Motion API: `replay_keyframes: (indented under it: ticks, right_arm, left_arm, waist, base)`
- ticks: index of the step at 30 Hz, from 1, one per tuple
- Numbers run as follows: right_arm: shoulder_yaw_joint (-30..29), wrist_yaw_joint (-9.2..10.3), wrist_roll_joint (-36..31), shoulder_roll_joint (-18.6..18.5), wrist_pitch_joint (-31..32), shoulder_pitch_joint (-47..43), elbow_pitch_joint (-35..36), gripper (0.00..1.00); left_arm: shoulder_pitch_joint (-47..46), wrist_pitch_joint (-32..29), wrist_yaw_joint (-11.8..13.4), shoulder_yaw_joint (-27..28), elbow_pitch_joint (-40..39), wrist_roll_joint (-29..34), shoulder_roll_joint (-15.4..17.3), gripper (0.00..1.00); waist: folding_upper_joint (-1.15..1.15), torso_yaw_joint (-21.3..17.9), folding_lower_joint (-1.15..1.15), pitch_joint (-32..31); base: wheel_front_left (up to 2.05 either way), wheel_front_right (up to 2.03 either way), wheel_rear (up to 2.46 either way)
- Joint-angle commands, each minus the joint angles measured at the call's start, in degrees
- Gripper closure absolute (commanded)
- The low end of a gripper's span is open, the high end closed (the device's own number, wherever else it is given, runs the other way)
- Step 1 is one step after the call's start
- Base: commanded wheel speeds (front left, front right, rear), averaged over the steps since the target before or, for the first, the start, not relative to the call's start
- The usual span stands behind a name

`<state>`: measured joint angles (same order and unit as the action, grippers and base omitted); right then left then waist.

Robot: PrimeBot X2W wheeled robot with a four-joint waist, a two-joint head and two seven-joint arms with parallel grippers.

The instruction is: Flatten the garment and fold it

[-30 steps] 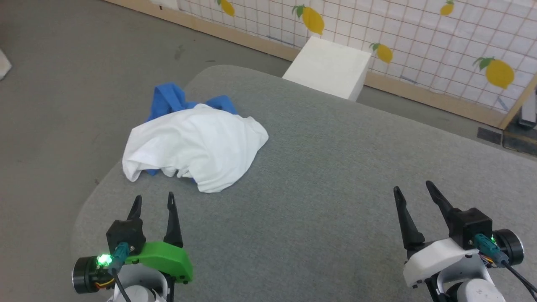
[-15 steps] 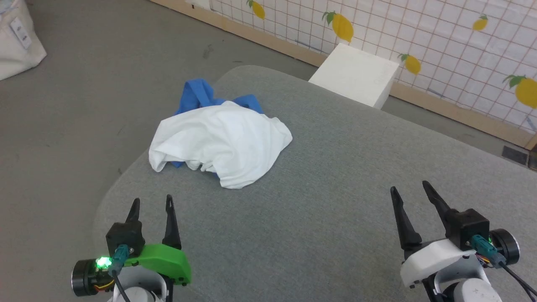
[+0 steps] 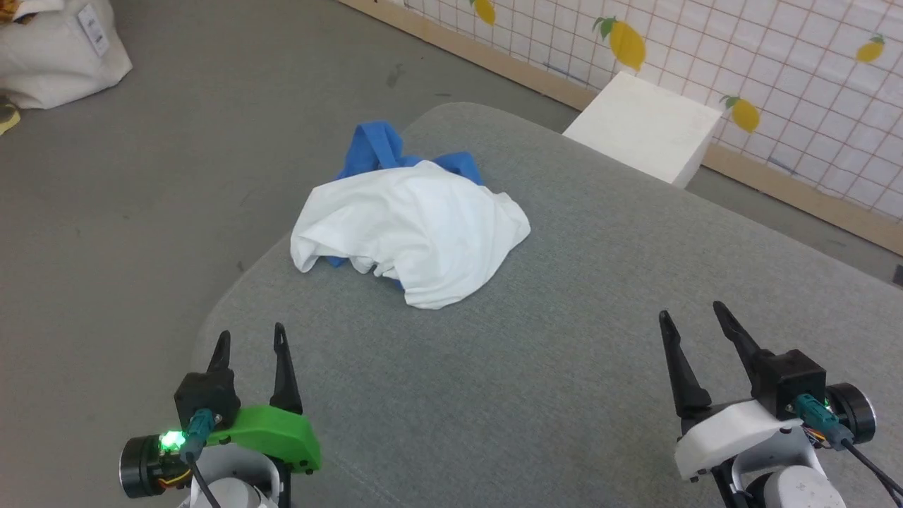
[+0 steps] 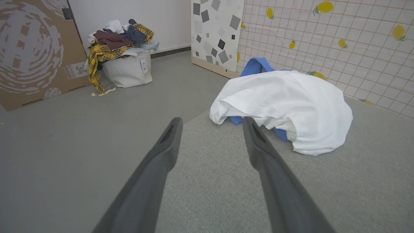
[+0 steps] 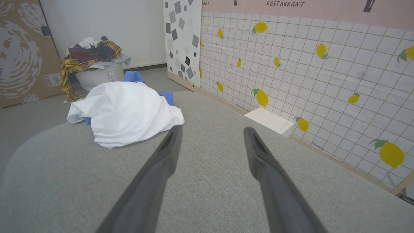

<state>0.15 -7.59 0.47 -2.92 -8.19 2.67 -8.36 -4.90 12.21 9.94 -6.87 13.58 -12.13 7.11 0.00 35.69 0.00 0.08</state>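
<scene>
Garment (image 3: pixel 416 226) lies crumpled in a heap on the grey fabric-covered table (image 3: pixel 564 353), close to its rounded far-left edge. The white body is on top and bunched into soft folds. Blue fabric pokes out at the far side of the heap, and a little more shows under the near edge. Not flattened, not folded.

Left end effector (image 3: pixel 252 330) hovers over the near-left part of the table. Its two dark fingers are spread apart with nothing between them. In the left wrist view, the left end effector (image 4: pixel 212 120) points toward the garment (image 4: pixel 288 100), which sits ahead and a little to the right, apart from the fingertips.

Right end effector (image 3: pixel 691 310) hovers over the near-right part of the table, fingers likewise parted and empty, well apart from the heap. In the right wrist view, the right end effector (image 5: pixel 212 128) has the garment (image 5: pixel 129 110) ahead on the left.

Surroundings: grey floor (image 3: pixel 141 176) lies left of the table. A white box (image 3: pixel 645 127) stands beyond the far edge, against a tiled wall printed with lemons (image 3: pixel 776 63). A pale laundry bag (image 4: pixel 127 69) heaped with mixed clothes stands on the floor beside a patterned cardboard panel (image 4: pixel 32 51).
</scene>
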Motion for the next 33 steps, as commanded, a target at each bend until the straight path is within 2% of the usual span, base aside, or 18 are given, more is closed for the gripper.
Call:
replay_keyframes:
  ticks: [1, 8, 12, 22, 28, 33]
  right_arm:
    - [-0.19, 0.09, -0.18, 0.03, -0.56, 1.19, -0.4, 0.0]
    - [-0.4, 0.09, -0.45, 0.04, -0.51, 2.03, -0.47, 0.0]
    - [-0.74, 0.1, -1.13, 0.04, 0.04, 3.17, 0.26, 0.0]
    - [3.14, 0.1, -5.82, -0.67, 4.28, 11.27, 5.1, 0.0]
    - [4.64, 0.1, -6.24, -2.95, 5.3, 15.84, 7.16, 0.0]
    - [4.79, 0.1, -6.06, -3.17, 4.65, 18.1, 8.39, 0.0]
  left_arm:
    - [-1.07, 0.62, 0.59, -0.24, 0.5, -0.48, 0.36, 0.0]
    - [-2.47, 1.58, 1.07, -0.74, 1.24, -1.71, 0.49, 0.0]
    - [-6.99, 1.27, -1.33, -2.84, 2.07, -2.01, 1.14, 0.0]
    - [-30.9, -5.67, -9.37, -2.04, 11.71, -7.25, 2.73, 0.0]
    - [-44.72, -13.25, -13.44, 0.4, 20.4, -12.08, 5.45, 0.0]
    - [-50.39, -22.17, -15.6, 2.07, 26.45, -16.6, 8.87, 0.0]
  waist:
    - [0.0, 0.99, 0.0, 0.39]
    - [0.0, 2.83, 0.0, 1.41]
    - [0.0, 3.48, 0.0, 3.67]
    - [0.0, -5.57, 0.0, 19.92]
    - [0.0, -12.14, 0.0, 30.06]
    - [0.0, -16.72, 0.0, 35.26]
  base:
    - [-0.03, -0.03, -0.03]
    - [-0.02, -0.02, -0.02]
    - [-0.01, -0.01, -0.01]
    - [0.0, 0.0, 0.0]
    - [0.0, 0.0, 0.0]
    - [0.0, 0.0, 0.0]
